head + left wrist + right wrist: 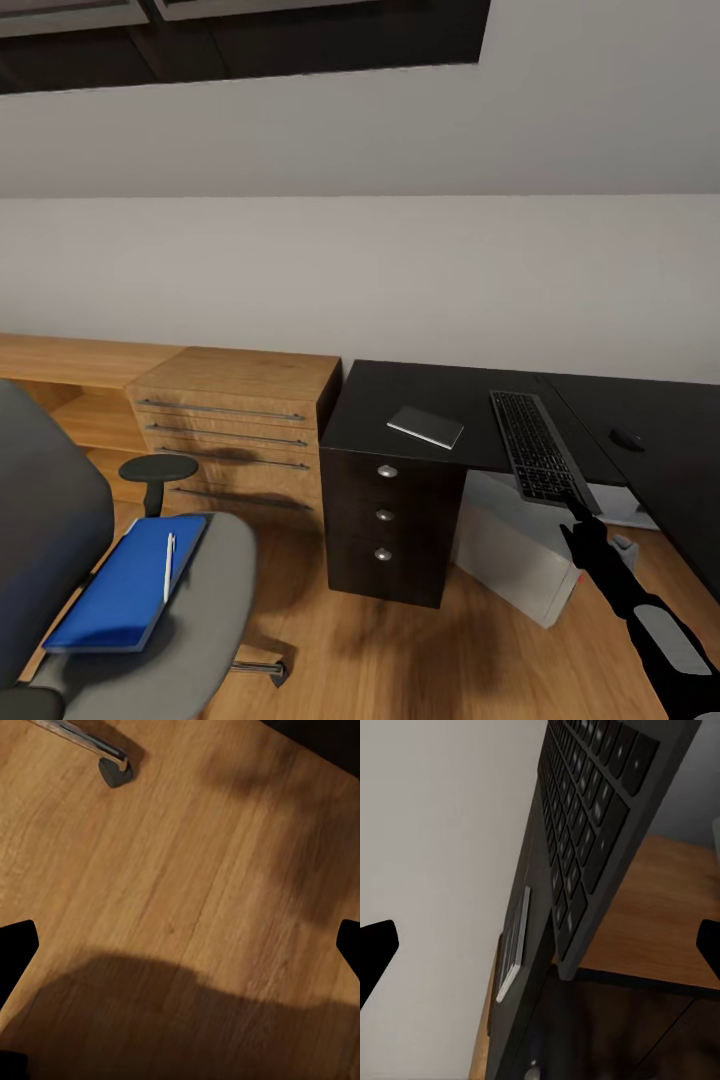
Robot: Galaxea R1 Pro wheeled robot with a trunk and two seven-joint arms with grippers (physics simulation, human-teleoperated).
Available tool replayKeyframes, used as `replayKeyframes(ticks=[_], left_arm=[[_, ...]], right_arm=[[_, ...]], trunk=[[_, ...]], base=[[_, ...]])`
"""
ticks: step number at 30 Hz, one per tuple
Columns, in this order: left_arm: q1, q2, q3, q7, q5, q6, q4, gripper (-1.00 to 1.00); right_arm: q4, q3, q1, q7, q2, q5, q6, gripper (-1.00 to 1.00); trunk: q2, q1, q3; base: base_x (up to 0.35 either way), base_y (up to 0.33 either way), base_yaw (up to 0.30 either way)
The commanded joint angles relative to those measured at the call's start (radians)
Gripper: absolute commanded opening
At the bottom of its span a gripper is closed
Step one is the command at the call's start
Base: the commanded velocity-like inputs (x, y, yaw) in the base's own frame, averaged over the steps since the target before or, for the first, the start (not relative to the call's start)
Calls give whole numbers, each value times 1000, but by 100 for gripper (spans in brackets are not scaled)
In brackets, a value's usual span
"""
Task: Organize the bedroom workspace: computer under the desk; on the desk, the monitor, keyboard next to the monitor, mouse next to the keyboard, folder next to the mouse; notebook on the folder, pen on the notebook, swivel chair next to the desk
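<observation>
The blue folder (125, 585) lies on the grey swivel chair (205, 610) at the left, with the white pen (168, 567) on top of it. On the black desk (400, 395) sit the dark notebook (425, 427), the keyboard (540, 450) (592, 832) overhanging the front edge, and the mouse (627, 438). The grey computer (520, 555) stands under the desk. My right gripper (580, 520) (540, 949) is open just below the keyboard's near end. My left gripper (180, 945) is open over bare floor near a chair caster (116, 771). The monitor is out of view.
A light wooden drawer unit (235, 425) and low shelf (70, 400) stand against the wall left of the desk. The desk's three knobbed drawers (385, 515) face me. Wooden floor (400, 650) lies open between chair and desk.
</observation>
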Motion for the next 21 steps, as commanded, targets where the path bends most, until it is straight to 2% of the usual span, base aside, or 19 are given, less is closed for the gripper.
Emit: replayKeyframes(ticks=[1, 8, 21], left_arm=[[-1, 1, -8, 7, 8, -4, 0, 100], [-1, 1, -8, 6, 5, -4, 0, 100], [-1, 1, -8, 5, 4, -5, 0, 100]], right_arm=[[1, -2, -1, 2, 0, -10, 10, 100], [1, -2, -1, 1, 0, -10, 10, 100], [2, -3, -1, -3, 0, -12, 10, 100]], trunk=[[0, 0, -1], [0, 0, -1], [0, 0, -1]], base=[[67, 0, 0], [149, 0, 0], [24, 0, 0]])
